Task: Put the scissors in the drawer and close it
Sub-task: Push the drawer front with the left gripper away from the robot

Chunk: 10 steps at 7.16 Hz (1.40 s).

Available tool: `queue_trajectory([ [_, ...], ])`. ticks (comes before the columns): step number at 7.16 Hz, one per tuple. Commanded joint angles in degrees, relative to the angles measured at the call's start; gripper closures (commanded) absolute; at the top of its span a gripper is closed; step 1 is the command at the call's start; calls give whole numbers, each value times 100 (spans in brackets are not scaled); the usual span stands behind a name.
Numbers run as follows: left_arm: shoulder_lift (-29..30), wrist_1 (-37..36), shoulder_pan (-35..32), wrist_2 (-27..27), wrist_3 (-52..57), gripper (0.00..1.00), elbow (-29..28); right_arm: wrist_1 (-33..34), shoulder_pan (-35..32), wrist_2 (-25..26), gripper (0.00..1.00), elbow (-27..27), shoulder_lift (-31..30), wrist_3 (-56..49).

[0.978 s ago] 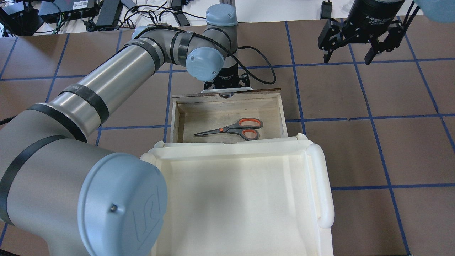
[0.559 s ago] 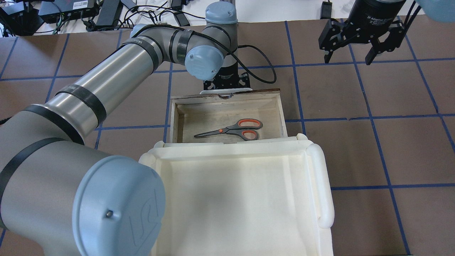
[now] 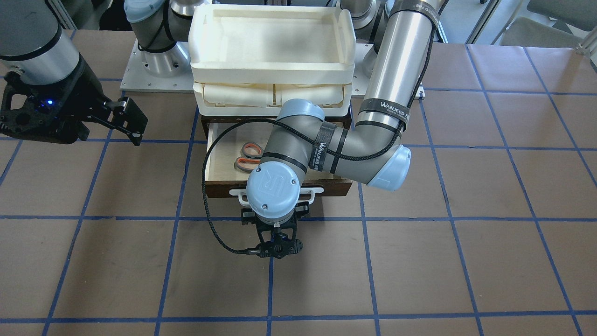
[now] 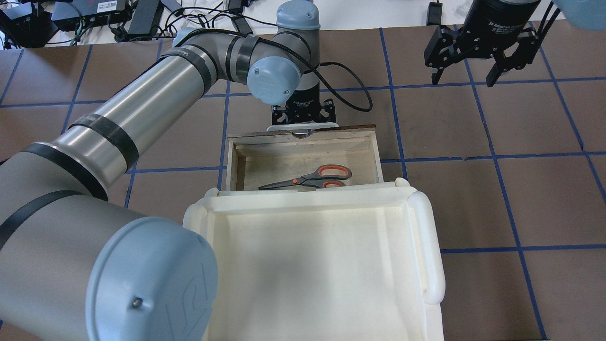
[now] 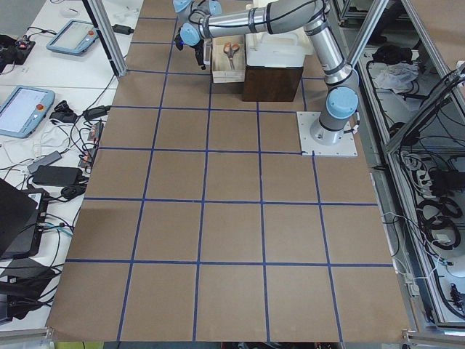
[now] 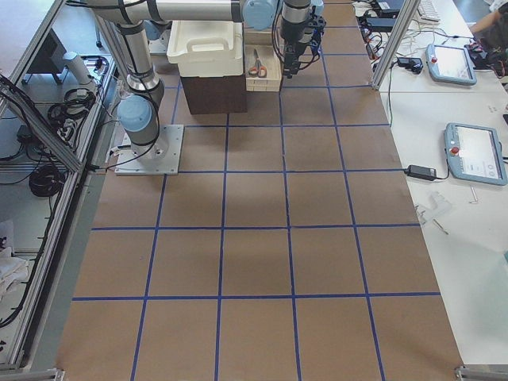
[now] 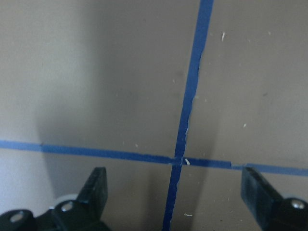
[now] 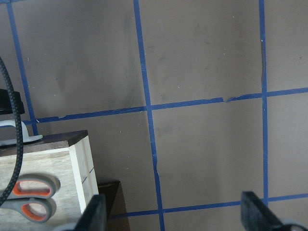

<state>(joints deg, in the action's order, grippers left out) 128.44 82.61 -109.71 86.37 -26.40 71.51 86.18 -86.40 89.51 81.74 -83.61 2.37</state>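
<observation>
The scissors (image 4: 307, 180) lie inside the drawer (image 4: 303, 138), handles to the right, their near side partly under the tray unit's rim. They also show in the front view (image 3: 249, 151) and the right wrist view (image 8: 31, 197). The drawer is partly pulled out, with its dark front (image 3: 224, 189) and white handle (image 3: 317, 190) facing away from me. My left gripper (image 7: 175, 192) points down at the table, open and empty, right against the far side of the handle (image 4: 284, 127). My right gripper (image 4: 466, 71) hangs open and empty, high at the far right.
The cream-white tray unit (image 4: 426, 246) sits over the drawer's cabinet and hides the drawer's near part. My left arm's elbow (image 3: 387, 168) hangs over the tray unit's left side. Brown table paper with blue tape lines (image 7: 192, 96) lies all around.
The drawer has slid a little way in under the tray unit, carrying the scissors with it. My left gripper has moved with the handle, toward me. The right gripper has not moved.
</observation>
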Motion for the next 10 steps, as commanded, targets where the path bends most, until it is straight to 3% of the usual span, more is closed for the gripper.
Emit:
queue_trajectory([
  [1, -204, 237, -24, -260, -146, 0, 38, 5, 0, -3, 0, 0, -6, 0],
  [7, -1136, 343, -112, -384, -67, 0, 1292, -4, 0, 32, 0, 0, -50, 9],
  [10, -1400, 510, -392, -375, -76, 0, 1497, -4, 0, 32, 0, 0, -50, 0],
])
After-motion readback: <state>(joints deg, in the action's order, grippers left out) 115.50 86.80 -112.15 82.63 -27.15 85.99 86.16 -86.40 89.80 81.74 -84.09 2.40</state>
